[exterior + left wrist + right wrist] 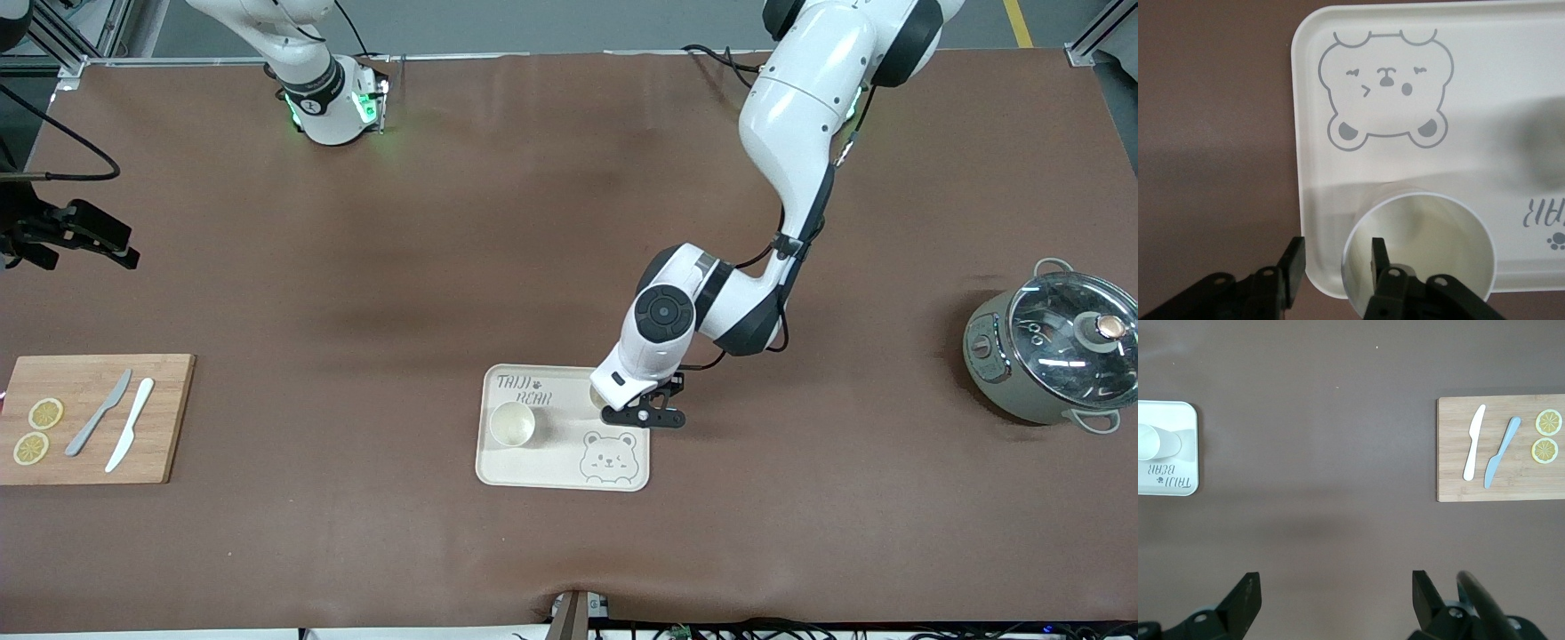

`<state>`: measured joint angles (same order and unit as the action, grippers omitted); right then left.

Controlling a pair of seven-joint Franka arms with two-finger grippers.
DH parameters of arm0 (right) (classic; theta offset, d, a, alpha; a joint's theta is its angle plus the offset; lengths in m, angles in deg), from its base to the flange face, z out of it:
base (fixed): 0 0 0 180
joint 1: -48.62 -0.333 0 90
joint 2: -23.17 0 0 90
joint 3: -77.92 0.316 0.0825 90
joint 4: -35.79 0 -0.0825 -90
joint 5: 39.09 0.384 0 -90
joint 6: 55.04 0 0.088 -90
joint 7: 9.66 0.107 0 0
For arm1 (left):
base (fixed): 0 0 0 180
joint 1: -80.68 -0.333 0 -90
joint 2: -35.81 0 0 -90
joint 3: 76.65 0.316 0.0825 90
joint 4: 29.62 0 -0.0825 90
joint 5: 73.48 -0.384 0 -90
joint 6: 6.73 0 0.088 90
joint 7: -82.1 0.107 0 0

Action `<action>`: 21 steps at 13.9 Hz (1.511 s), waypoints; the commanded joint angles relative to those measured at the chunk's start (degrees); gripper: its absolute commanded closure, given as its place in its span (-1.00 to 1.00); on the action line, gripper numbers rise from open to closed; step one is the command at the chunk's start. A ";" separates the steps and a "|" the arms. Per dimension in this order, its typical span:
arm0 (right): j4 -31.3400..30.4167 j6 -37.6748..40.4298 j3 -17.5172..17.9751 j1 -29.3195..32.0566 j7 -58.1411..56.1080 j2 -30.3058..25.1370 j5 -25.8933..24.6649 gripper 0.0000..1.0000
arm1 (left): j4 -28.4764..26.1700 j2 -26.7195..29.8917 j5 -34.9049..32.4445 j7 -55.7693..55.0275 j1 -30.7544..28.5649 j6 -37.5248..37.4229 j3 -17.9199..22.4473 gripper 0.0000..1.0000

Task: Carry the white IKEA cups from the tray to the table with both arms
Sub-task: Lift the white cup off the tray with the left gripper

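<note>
1. Left black two-finger gripper (1331, 270) low over cream bear-printed tray (569, 476), fingers straddling rim of small off-white tumbler (1421, 250), not clamped.
2. Second off-white tumbler (512, 423) upright on tray.
3. Right black gripper (1336, 600) parked wide open above bare brown table (1338, 507).

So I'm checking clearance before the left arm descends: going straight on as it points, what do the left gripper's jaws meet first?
Probably the white cup on the bear tray: the left gripper straddles the cup's wall, one jaw inside the rim and one outside, so the tray floor likely follows. Depth is uncertain.
</note>
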<state>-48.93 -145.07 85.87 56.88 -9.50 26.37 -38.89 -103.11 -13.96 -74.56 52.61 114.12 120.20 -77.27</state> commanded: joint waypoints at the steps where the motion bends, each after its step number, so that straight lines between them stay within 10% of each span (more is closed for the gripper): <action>1: 0.17 0.65 0.57 0.45 -0.07 -0.04 1.12 -1.00 | 1.51 -0.94 -1.29 -1.62 1.01 0.16 1.15 1.00; 21: 0.08 1.61 0.57 0.53 -0.25 0.05 1.03 -1.00 | 1.51 5.64 -1.29 -1.45 1.10 -9.58 1.77 1.00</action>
<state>-49.01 -144.02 86.05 56.86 -9.51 26.51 -38.85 -100.90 -11.59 -74.56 51.68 114.81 113.72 -76.32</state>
